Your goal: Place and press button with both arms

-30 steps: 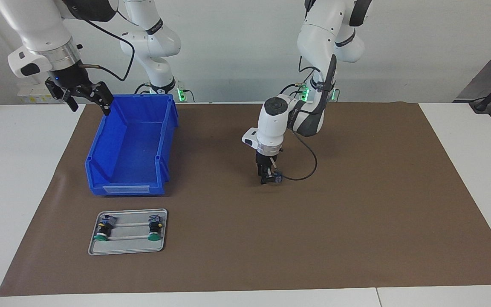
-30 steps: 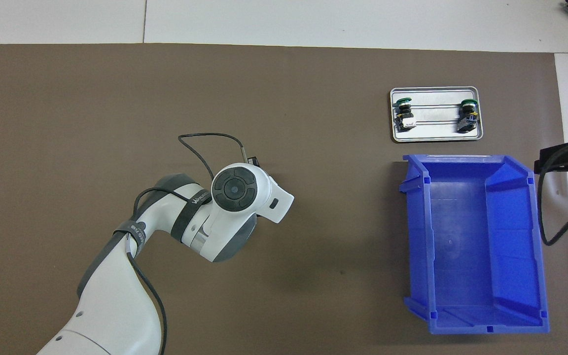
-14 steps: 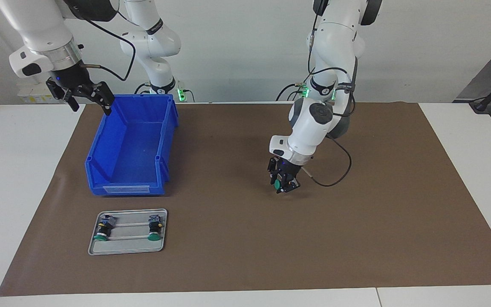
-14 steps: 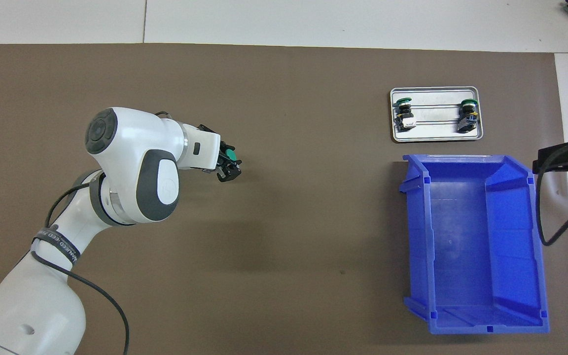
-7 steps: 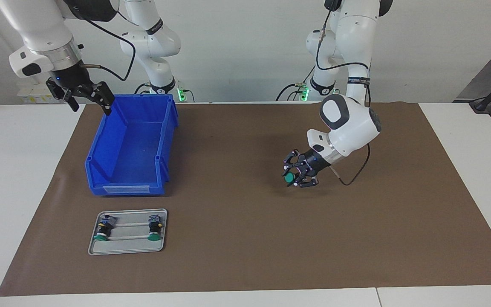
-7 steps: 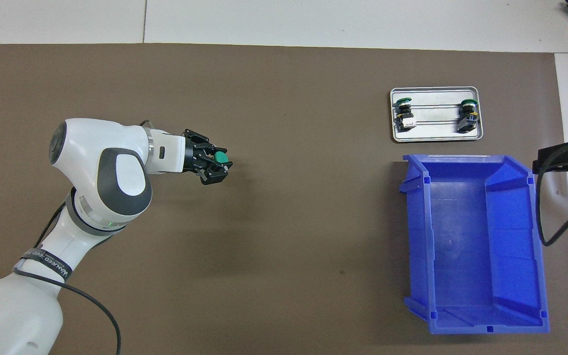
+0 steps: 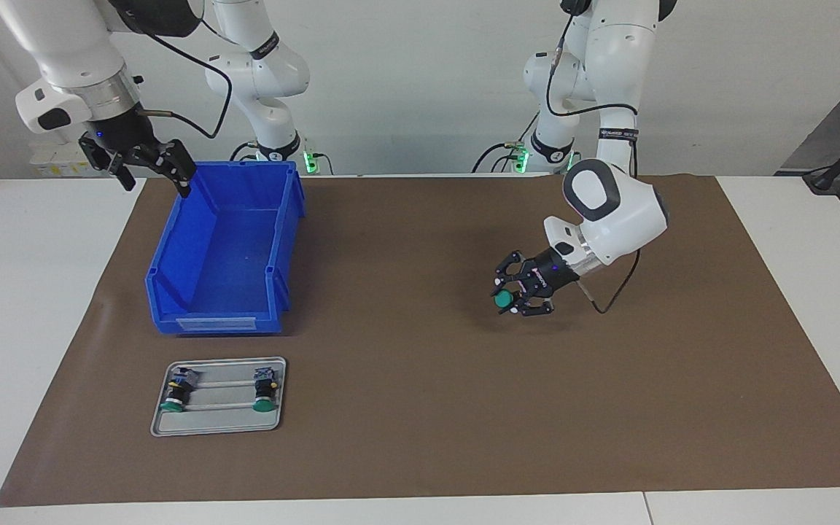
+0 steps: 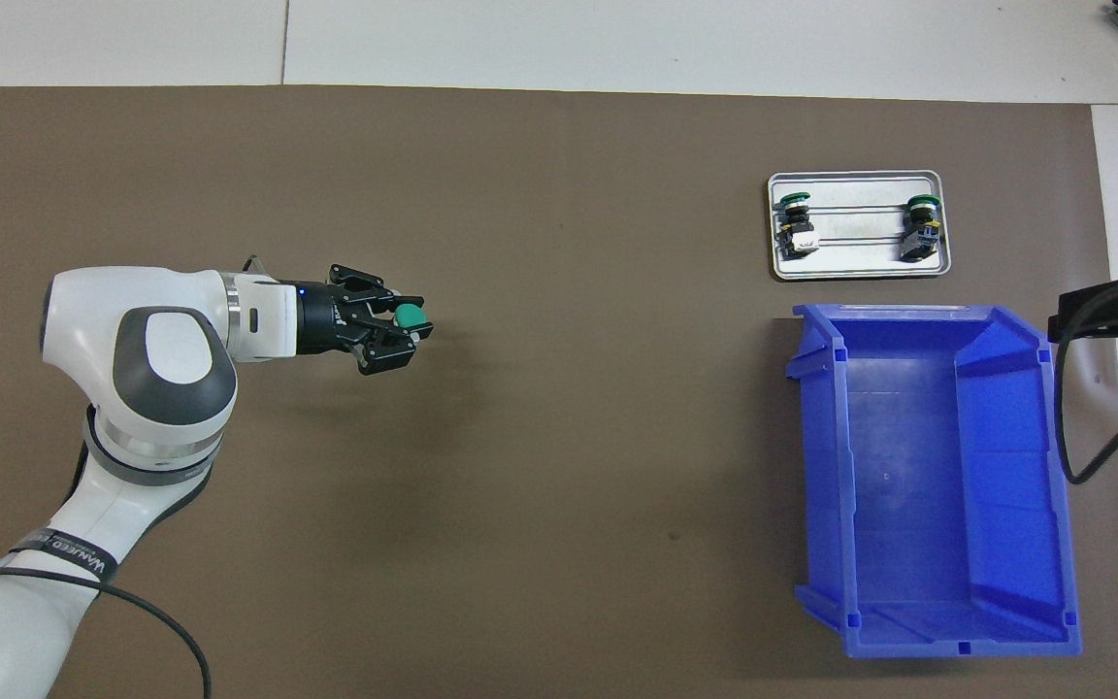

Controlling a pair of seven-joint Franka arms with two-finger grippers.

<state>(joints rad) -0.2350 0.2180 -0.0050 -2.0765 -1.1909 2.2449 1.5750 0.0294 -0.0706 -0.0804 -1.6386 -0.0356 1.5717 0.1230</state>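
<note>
My left gripper [image 7: 510,294] [image 8: 406,331] hangs over the brown mat, turned sideways and shut on a button [image 7: 502,300] [image 8: 410,316] whose green cap points toward the right arm's end of the table. Two more buttons [image 7: 174,391] [image 7: 265,389] [image 8: 794,223] [image 8: 920,225] lie on a small metal tray [image 7: 218,425] [image 8: 858,270]. The right gripper [image 7: 149,164] [image 8: 1102,316] waits open in the air over the corner of the blue bin [image 7: 224,248] [image 8: 933,481], holding nothing.
The blue bin stands on the mat toward the right arm's end, with nothing in it. The metal tray lies just farther from the robots than the bin. White table [image 7: 26,306] surrounds the brown mat [image 7: 427,408] [image 8: 520,544].
The left arm lifted the button off the mat, swung toward its own end of the table and turned its wrist sideways, so the green cap now faces the right arm's end. The right arm stayed still.
</note>
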